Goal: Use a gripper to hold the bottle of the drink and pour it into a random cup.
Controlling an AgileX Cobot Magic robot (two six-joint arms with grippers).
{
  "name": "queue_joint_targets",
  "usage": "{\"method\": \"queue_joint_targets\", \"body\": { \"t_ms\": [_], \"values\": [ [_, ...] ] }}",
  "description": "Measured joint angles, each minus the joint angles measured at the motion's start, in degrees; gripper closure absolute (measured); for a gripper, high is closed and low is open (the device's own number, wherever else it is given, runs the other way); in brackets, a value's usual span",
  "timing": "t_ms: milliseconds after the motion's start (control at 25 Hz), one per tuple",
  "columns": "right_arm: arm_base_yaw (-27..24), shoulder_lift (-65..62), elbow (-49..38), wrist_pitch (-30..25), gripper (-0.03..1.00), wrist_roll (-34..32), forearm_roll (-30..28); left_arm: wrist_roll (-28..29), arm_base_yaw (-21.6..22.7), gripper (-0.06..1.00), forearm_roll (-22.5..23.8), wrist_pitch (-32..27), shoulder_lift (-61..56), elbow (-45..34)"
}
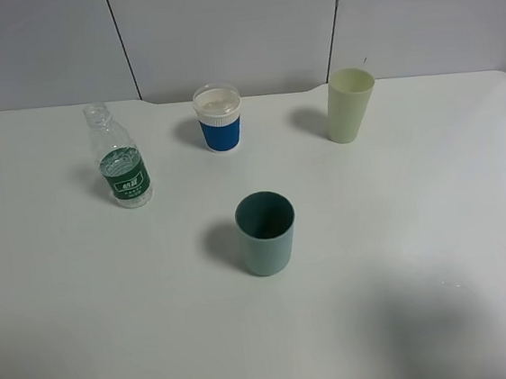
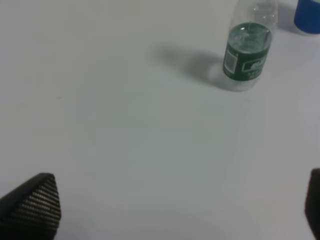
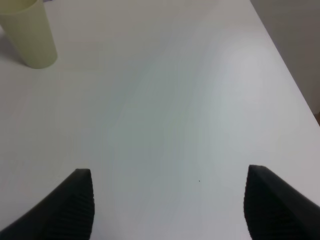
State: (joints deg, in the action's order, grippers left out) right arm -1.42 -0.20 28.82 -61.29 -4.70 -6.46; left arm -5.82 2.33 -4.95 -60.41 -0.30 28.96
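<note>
While uncapped bottle [image 1: 121, 168] holds some liquid, teal cup [image 1: 266, 232] empty.

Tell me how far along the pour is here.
Nothing is done yet. The bottle stands upright and uncapped on the table, ungripped. The left gripper is open, short of the bottle; the right gripper is open too. Grasping, then pouring into a cup such as the teal cup, remain.

Only the jaws' tips show: black wedge-shaped fingers [image 2: 32, 207] with a fine ribbed, woven-looking texture (same ridged pads [image 3: 75, 205] on the right).
</note>
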Motion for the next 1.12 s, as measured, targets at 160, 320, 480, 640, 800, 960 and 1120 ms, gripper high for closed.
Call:
{"method": "queue_joint_targets", "body": {
  "t_ms": [160,320,480,640,800,960,1120],
  "values": [
    [0.0,0.0,0.0,0.0,0.33,0.0,0.0,0.14,0.0,-0.05,0.0,0.0,0.0,0.0],
    [0.0,0.0,0.0,0.0,0.33,0.0,0.0,0.14,0.0,-0.05,0.0,0.0,0.0,0.0],
    [0.0,0.0,0.0,0.0,0.33,0.0,0.0,0.14,0.0,-0.05,0.05,0.0,0.0,0.0],
    [0.0,0.0,0.0,0.0,0.33,0.0,0.0,0.14,0.0,-0.05,0.11,0.0,0.0,0.0],
    [0.0,0.0,0.0,0.0,0.33,0.0,0.0,0.14,0.0,-0.05,0.11,0.0,0.0,0.0],
    [0.0,0.0,0.0,0.0,0.33,0.0,0.0,0.14,0.0,-0.05,0.11,0.0,0.0,0.0],
    [0.0,0.0,0.0,0.0,0.33,0.0,0.0,0.14,0.0,-0.05,0.11,0.0,0.0,0.0]
  ]
}}
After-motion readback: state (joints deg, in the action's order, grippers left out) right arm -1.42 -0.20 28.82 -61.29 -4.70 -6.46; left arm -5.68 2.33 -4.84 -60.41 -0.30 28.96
